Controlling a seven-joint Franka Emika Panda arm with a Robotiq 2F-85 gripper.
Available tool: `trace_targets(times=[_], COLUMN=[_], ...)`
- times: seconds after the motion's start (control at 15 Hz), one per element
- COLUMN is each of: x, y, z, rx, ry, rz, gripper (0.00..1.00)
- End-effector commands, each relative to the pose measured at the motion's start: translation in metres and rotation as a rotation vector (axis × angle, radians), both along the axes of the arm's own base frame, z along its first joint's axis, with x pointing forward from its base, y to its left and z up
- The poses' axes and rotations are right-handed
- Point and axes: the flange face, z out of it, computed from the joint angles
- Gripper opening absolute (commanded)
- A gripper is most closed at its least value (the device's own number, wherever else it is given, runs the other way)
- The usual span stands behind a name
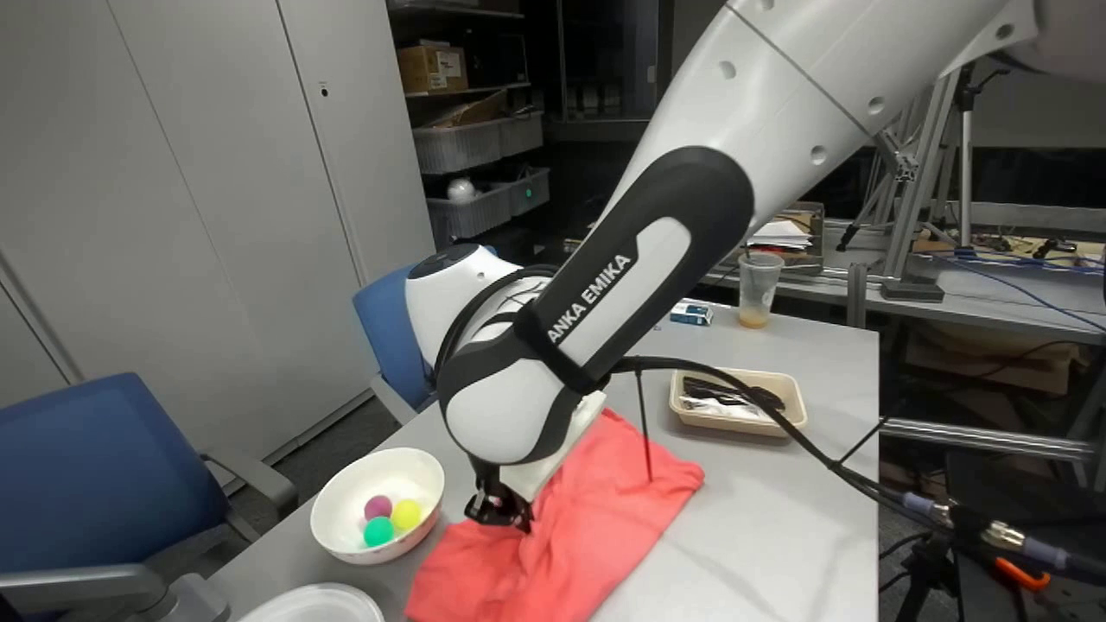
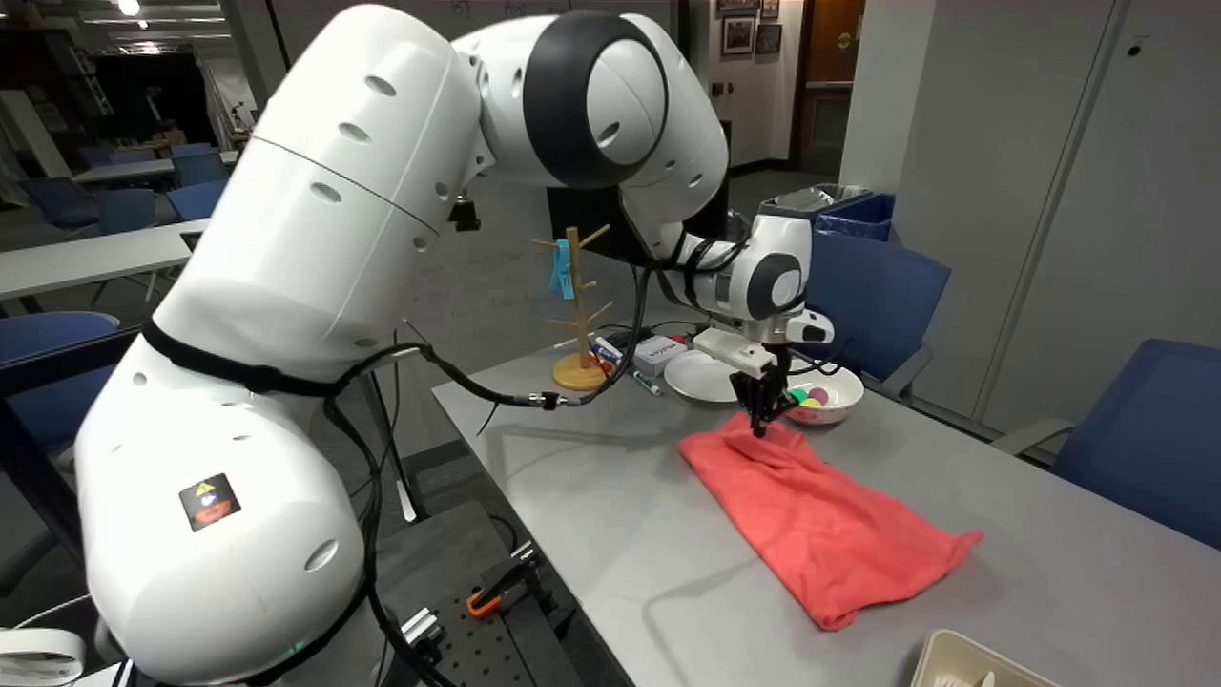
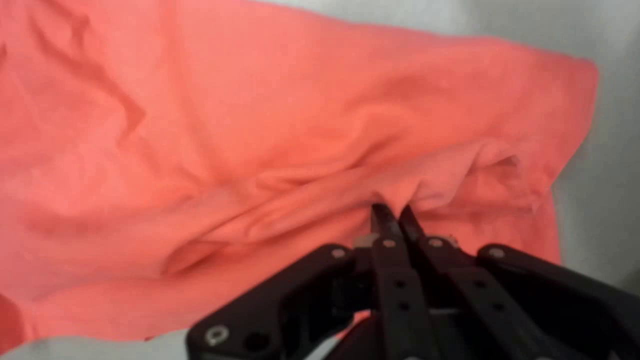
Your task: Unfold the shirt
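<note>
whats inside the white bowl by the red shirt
A pinkish-purple ball, a green ball and a yellow ball show inside the white bowl. The bowl's floor beneath them is covered, so I can't tell whether anything else lies there.

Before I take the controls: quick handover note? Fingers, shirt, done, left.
Fingers: together, apparently closed on a ridge of the shirt.
Shirt location: on the table, wrinkled and folded, gripped end near the white bowl.
Done: cloth looks grasped near one end; I can't tell how many layers.
Left: the unfolding itself. I'd lift gently first, then draw the fold open.
</note>
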Motion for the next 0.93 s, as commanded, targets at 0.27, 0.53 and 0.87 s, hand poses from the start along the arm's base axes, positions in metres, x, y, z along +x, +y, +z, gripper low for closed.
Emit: trace_targets(times=[0.27,0.53,0.87], x=[-0.146,-0.205,-0.241], y=[0.013,0.012,0.008], z=[0.016,0.014,0.02], rx=[0.042,0.071,0.125], ry=[0.259,0.366,0.45], rz=[0.042,0.04,0.072], gripper=[0.01,0.01,0.01])
